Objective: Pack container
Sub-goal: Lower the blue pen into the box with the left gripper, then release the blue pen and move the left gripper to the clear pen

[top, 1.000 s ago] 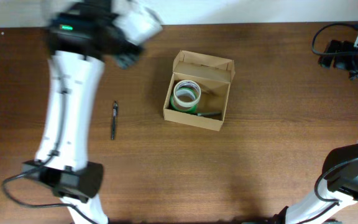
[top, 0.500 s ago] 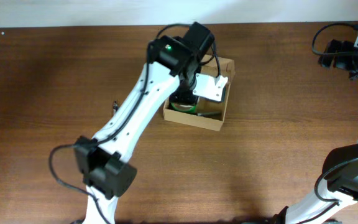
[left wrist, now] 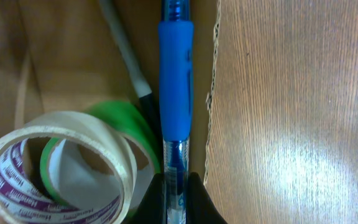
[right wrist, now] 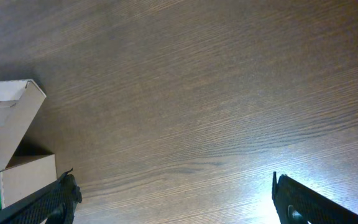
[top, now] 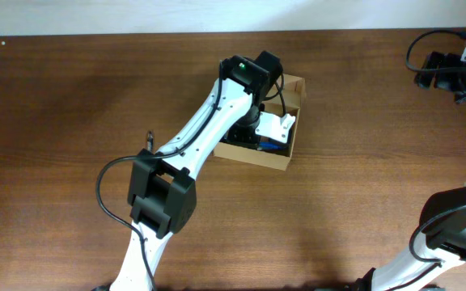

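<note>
Left gripper point(left wrist: 176, 190) reaches down into container point(top: 294, 86), mid-table. Fingers clamped on blue pen point(left wrist: 176, 81), which runs along cardboard wall. Left of pen inside container: black marker point(left wrist: 126, 56), green tape roll point(left wrist: 132, 121), white tape roll point(left wrist: 55, 165) overlapping green one. Right gripper point(right wrist: 173, 199) over far right of table point(right wrist: 197, 93), well apart from container. Fingers spread wide, holding nothing.

A cream tape roll point(left wrist: 114, 152), purple print inside its core, lay tilted. Behind and touching it sat a green tape roll point(left wrist: 129, 118). Just right of the cream roll ran a dark pen point(left wrist: 124, 56), then a blue pen point(left wrist: 176, 81) alongside. Farther right spread the brown wooden bench point(left wrist: 291, 112), bright with glare.
</note>
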You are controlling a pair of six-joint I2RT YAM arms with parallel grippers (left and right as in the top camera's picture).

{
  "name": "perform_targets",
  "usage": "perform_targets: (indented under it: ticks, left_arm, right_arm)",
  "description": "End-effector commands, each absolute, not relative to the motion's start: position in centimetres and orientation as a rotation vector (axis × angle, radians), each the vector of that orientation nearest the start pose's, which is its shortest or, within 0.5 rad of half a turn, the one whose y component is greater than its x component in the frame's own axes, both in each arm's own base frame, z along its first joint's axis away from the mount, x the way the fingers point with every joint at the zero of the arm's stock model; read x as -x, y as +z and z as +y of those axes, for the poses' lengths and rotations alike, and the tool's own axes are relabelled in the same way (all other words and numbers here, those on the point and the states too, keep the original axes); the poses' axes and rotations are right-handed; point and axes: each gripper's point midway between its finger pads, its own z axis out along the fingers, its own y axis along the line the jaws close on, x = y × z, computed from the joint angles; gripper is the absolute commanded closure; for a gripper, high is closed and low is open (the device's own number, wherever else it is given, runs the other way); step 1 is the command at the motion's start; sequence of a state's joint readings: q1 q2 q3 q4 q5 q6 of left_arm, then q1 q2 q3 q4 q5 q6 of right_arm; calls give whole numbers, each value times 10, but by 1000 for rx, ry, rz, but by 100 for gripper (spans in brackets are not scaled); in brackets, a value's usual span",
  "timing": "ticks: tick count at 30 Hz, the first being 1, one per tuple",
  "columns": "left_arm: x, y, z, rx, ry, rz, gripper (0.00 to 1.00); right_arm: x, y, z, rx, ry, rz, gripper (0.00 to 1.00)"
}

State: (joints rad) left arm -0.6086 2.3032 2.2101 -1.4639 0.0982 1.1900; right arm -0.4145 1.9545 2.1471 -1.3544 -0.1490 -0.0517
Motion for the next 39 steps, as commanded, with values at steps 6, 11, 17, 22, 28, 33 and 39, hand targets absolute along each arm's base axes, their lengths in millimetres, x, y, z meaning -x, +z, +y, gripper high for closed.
perform_targets:
  ticks: [6, 11, 17, 22, 28, 33, 39]
  left_arm:
    - [-354, 90, -277, 2504, 229, -1935, 99]
    - [-351, 86, -281, 2495, 273, -1931, 98]
    - [-349, 84, -281, 2492, 276, -1927, 98]
    - [-345, 79, -280, 2480, 282, -1914, 92]
    - [-349, 83, -279, 2461, 238, -1957, 76]
    - [-375, 135, -273, 2438, 19, -2234, 62]
    - [-395, 236, -238, 2311, -186, -2713, 57]
  right_arm:
    - [-418, 241, -154, -453, 81, 2668, 1]
    - [-418, 241, -154, -454, 81, 2668, 1]
    - [-418, 241, -154, -454, 81, 2668, 1]
    - [-418, 241, -154, -453, 81, 2668, 1]
    - [-418, 241, -154, -454, 81, 2668, 1]
    - [-418, 241, -154, -453, 81, 2668, 1]
    - [-418, 241, -154, -454, 81, 2668, 1]
